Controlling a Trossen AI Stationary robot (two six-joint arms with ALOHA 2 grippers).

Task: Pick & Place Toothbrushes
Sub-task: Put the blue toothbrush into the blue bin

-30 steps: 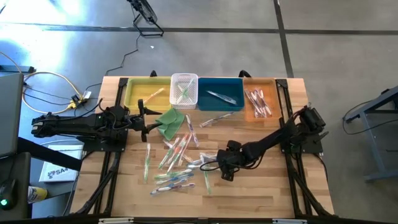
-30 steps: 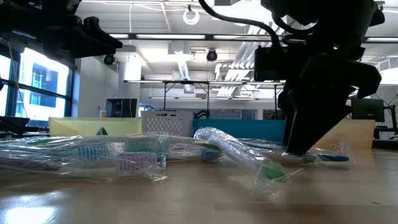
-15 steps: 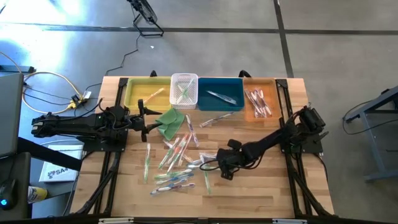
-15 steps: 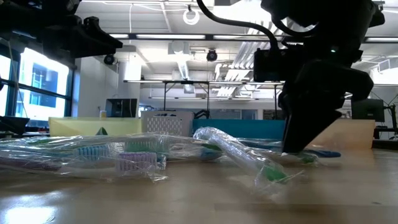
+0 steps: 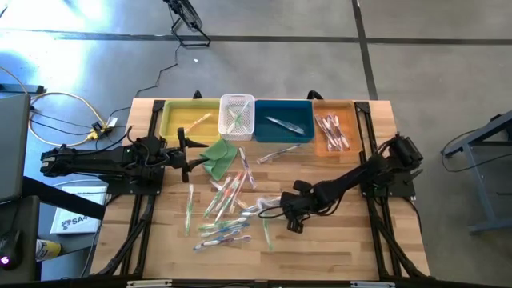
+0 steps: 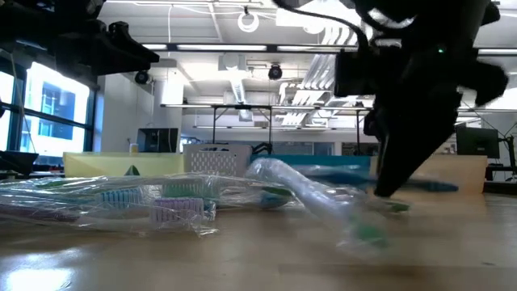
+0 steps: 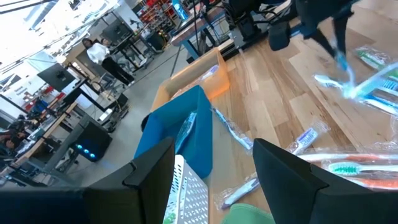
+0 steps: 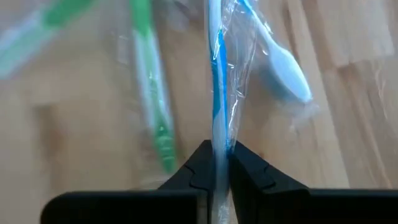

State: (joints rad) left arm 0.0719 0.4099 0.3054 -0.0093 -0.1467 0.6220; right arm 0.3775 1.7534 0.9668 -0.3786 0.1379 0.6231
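Note:
Several wrapped toothbrushes (image 5: 228, 210) lie in a loose pile on the wooden table. My right gripper (image 5: 286, 213) stands at the pile's right edge, pointing steeply down, shut on a blue-white toothbrush (image 8: 217, 81) in a clear wrapper. A green toothbrush (image 8: 152, 106) lies on the wood right beside it. My left gripper (image 7: 214, 180) waits open at the table's left side, next to the folded green cloth (image 5: 218, 156). My right gripper pinches the blue-white toothbrush's handle (image 8: 217, 146) through its wrapper between the two fingertips (image 8: 200, 163). The fingers come slanting down from above and stand across the stick. In the low view the toothbrush (image 6: 432, 186) sits roughly level, just above the table.
Along the far edge stand a yellow bin (image 5: 186, 118), a white basket (image 5: 237, 114), a blue bin (image 5: 285, 122) and an orange bin (image 5: 333, 134), each with toothbrushes inside. One more toothbrush (image 5: 276, 154) lies in front of the blue bin.
My right gripper has shut on the blue-white toothbrush, whose free end has come up a little off the table. The wrapped green toothbrush beside it has been stirred and has shifted slightly.

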